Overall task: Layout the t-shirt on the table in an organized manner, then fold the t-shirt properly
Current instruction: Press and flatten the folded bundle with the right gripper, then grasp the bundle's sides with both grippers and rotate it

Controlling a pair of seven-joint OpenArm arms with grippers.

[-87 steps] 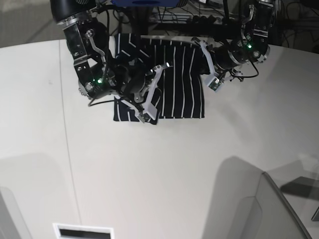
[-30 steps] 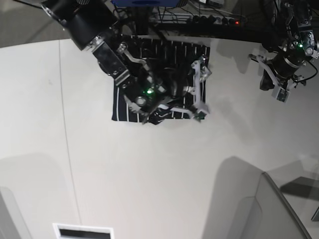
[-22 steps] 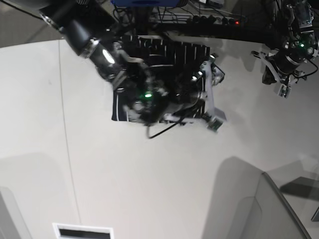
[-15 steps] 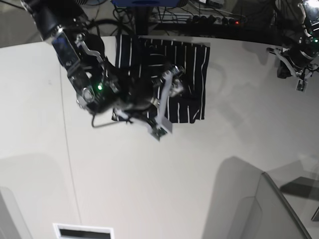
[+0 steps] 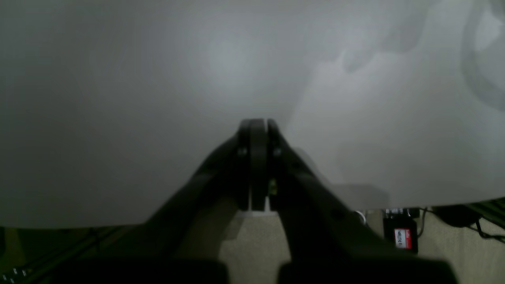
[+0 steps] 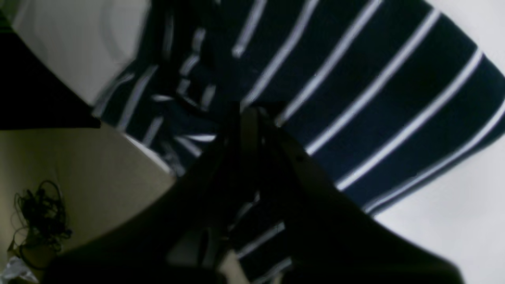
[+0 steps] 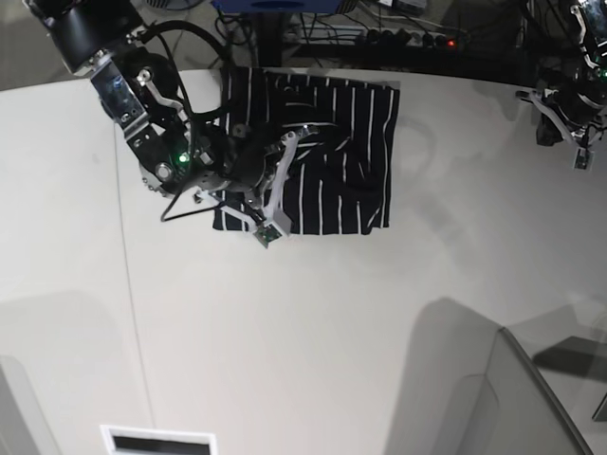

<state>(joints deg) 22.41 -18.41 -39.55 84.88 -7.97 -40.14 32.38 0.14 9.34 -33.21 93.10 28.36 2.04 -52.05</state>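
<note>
The t-shirt [image 7: 313, 152], dark navy with thin white stripes, lies folded into a rough rectangle near the table's [image 7: 313, 332] far edge, its rumpled folds clear in the base view and the right wrist view, where the right gripper [image 6: 252, 114] is closed above it, holding nothing visible, while the left gripper [image 5: 255, 128] hangs closed and empty over bare tabletop.

**White table, one striped shirt on it**

So it's a big matte white table [image 7: 313, 322] with a curved far edge and a thin dark seam line [image 7: 128, 284] running near-to-far on the left side. The only thing lying right on it is the t-shirt [image 7: 356, 152], dark navy with thin white stripes, folded into a rough rectangle at the far edge, a bit left of centre.
</note>
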